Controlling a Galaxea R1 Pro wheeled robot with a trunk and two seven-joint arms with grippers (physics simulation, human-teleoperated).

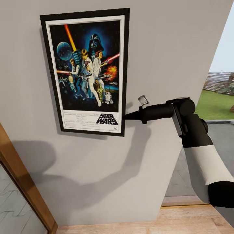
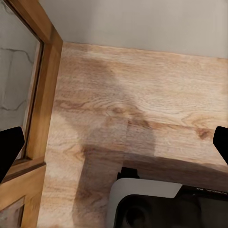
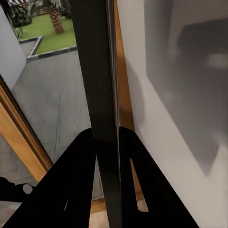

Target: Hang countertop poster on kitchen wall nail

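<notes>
R gripper [image 1: 126,115]: clamped on poster [image 1: 87,70] frame's lower right edge | poster just off wall [image 1: 169,48] | L gripper [image 2: 114,142]: fingers spread, over wood floor [image 2: 142,104]

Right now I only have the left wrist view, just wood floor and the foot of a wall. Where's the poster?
Observer: In the head view the poster is just off the grey wall, slightly tilted.
Operator: Is anything holding it?
Observer: Yes, the right end effector grips its lower right edge; the right wrist view shows fingers on either side of the black frame.
Operator: Is it hung yet?
Observer: Can't tell; the poster covers whatever is behind it.
</notes>
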